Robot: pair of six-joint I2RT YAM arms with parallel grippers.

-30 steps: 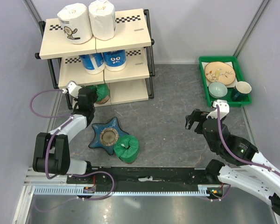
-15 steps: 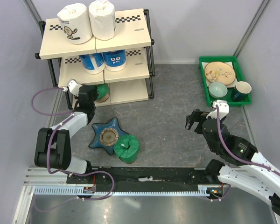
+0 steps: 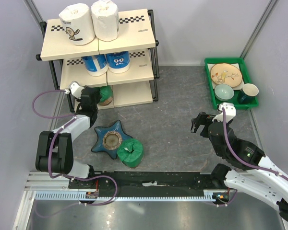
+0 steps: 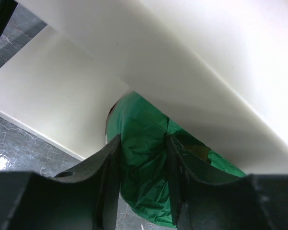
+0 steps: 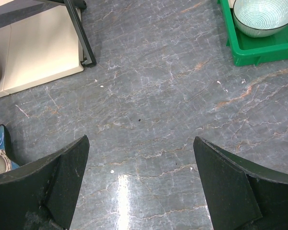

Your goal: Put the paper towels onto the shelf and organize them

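Note:
The shelf stands at the back left. Two white paper towels sit on its top board and two blue ones on the middle board. My left gripper reaches under the middle board, shut on a green roll at the bottom tier. In the left wrist view both fingers press the crinkled green wrap under the cream board. Another green roll lies by the blue star dish. My right gripper hangs open over bare floor.
A green tray with a plate, a bowl and a cup stands at the back right; its corner shows in the right wrist view. The shelf's black leg and bottom board lie to the right gripper's far left.
My left gripper has barely moved, and the green roll sits in the same place under the middle board. The right arm has not moved.

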